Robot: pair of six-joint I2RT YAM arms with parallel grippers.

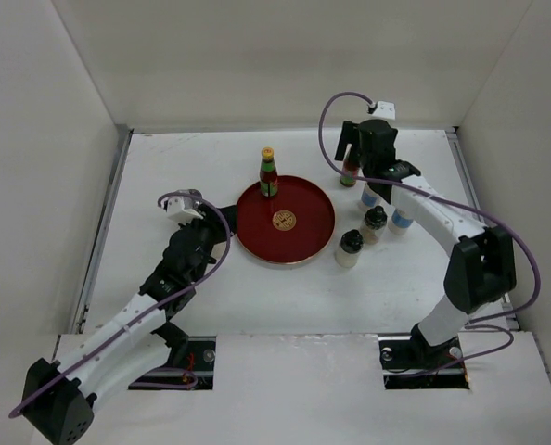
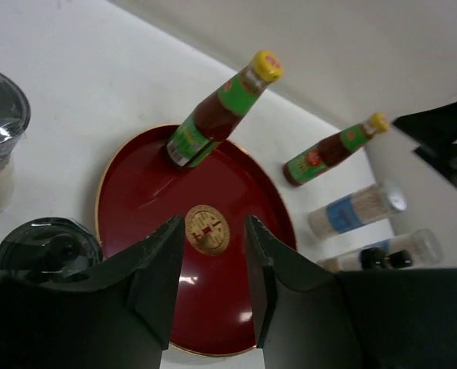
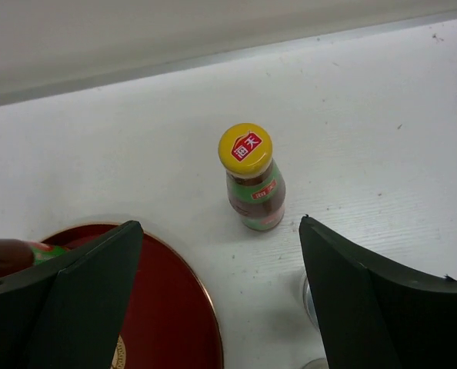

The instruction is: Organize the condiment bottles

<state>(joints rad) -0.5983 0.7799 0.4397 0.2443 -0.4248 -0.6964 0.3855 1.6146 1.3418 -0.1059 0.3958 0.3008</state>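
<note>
Both claws are hovering beside the red tray point(image 1: 314, 206), neither one gripping a bottle.
Left claw point(image 2: 215, 234) is sitting narrow and empty at the tray's left edge. Right claw point(image 3: 219, 229) is gaping wide just short of a slim red bottle point(image 3: 253, 184) standing on the tabletop point(image 3: 382, 115), far right of the tray. Another red bottle point(image 1: 269, 174) is standing on the tray's far side. Shakers point(image 1: 401, 221) and dark-lidded jars point(image 1: 350, 248) are clustering to its right.
</note>
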